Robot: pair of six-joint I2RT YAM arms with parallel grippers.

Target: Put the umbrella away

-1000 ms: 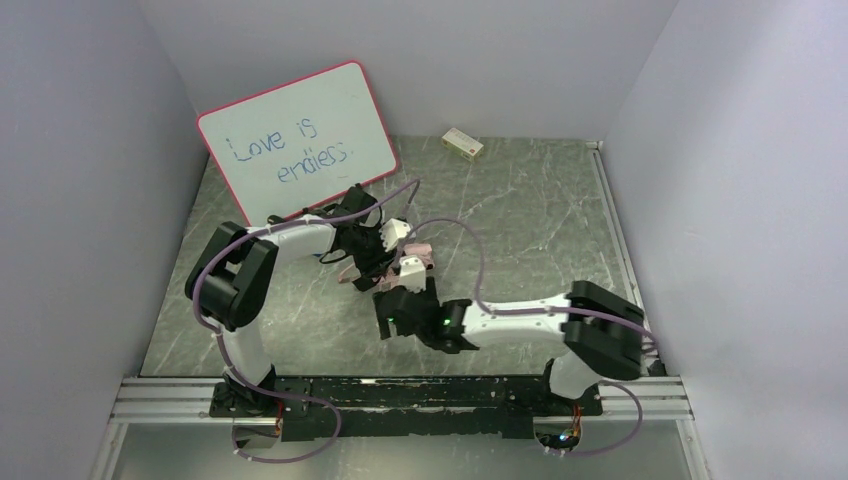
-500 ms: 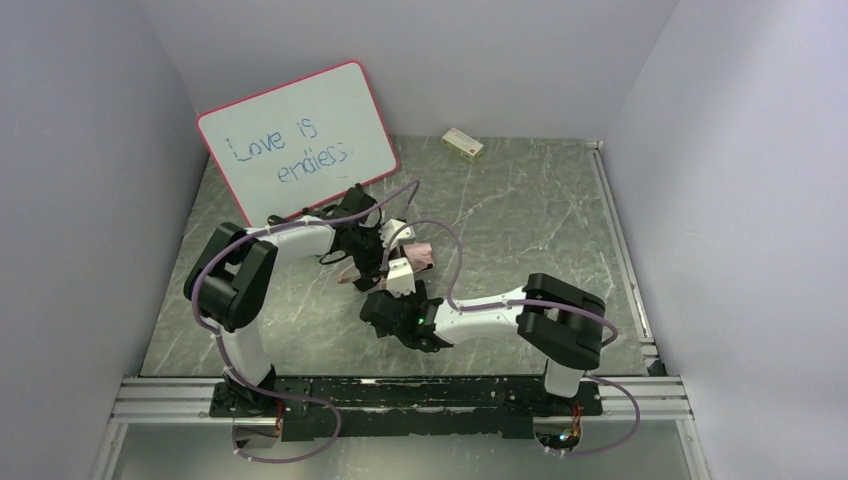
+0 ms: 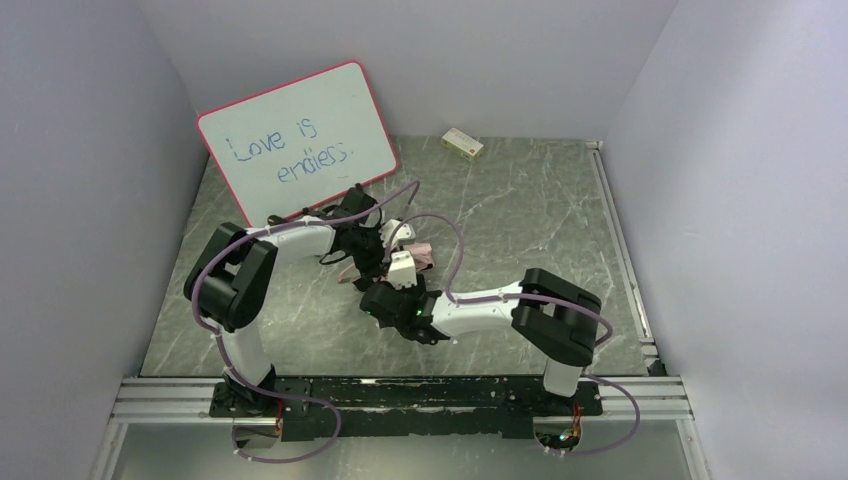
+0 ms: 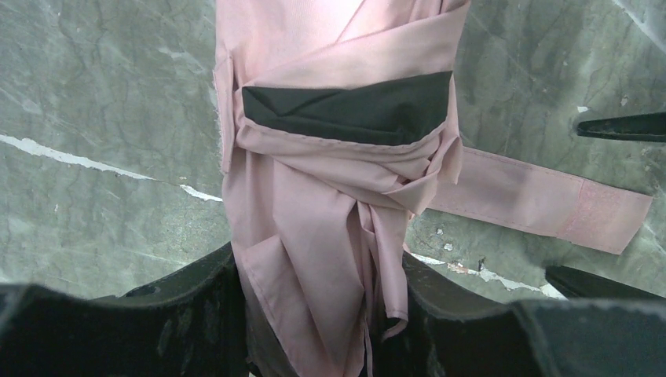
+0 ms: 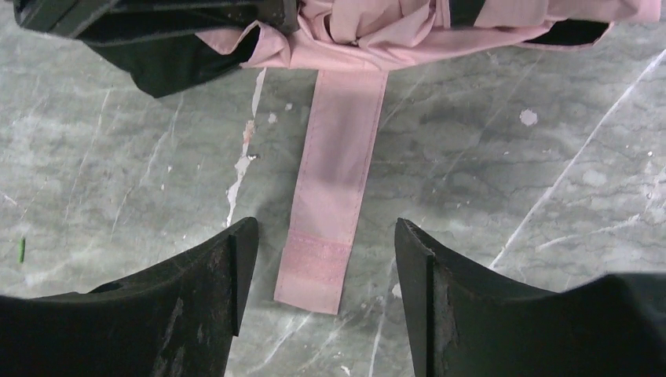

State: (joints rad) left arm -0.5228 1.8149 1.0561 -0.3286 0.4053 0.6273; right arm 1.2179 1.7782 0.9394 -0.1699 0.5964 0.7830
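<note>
The umbrella (image 4: 330, 196) lies folded on the marble table, pale pink cloth bunched with a black fold showing. My left gripper (image 4: 318, 275) is shut on the bundle, the pink cloth pressed between both jaws. The pink strap (image 5: 334, 181) runs flat across the table from the bundle (image 5: 377, 31), ending in a darker fastening patch. My right gripper (image 5: 326, 236) is open and low over the table, one jaw on either side of the strap's free end without touching it. From above, both grippers meet at the umbrella (image 3: 420, 253) in the table's middle.
A pink-framed whiteboard (image 3: 297, 140) with writing leans against the back left wall. A small box (image 3: 462, 143) lies at the back. Grey walls close in both sides, and a metal rail (image 3: 400, 398) runs along the near edge.
The right arm has swung left and forward to the umbrella, and its jaws have narrowed around the strap end. The left arm holds still.
</note>
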